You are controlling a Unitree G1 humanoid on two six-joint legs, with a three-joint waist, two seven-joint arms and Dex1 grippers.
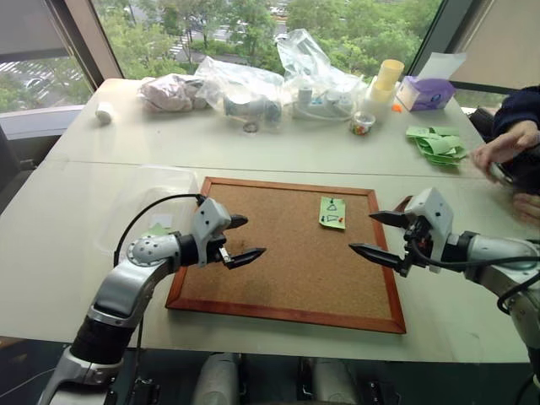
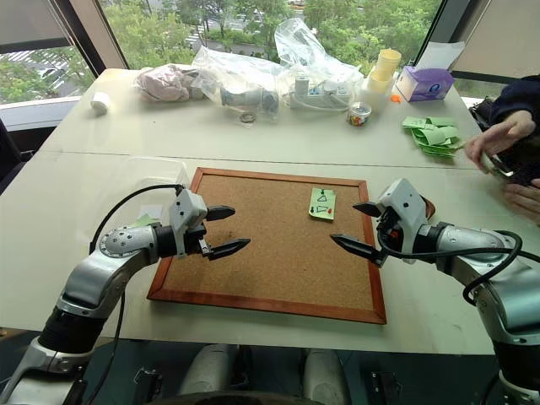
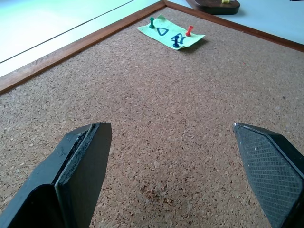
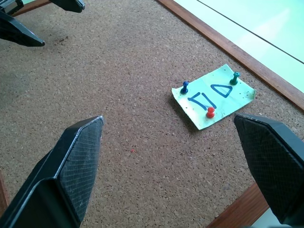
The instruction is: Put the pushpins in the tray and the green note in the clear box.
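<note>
Green note: the green note (image 4: 214,96) lies flat on the corkboard (image 1: 287,253), toward its far right corner, pinned down.
Pushpins: three pushpins (image 4: 210,112) stand in the note; one red, one blue, one green.
Direction from grippers: the note lies just beyond and to the left of the right gripper (image 1: 380,235); from the left gripper (image 1: 243,238) it is far off to the right, across the board.
Nearer arm: the right, by my judgement.
Gripper state: both spread wide, holding nothing, hovering over the cork.
Tray: one dark tray (image 3: 213,4) sits just off the board's far right edge, close to the note.
Clear box: one clear box (image 1: 160,190) on the bench (image 1: 59,245), left of the board.
Count: one note, three pins, one tray, one box.
</note>
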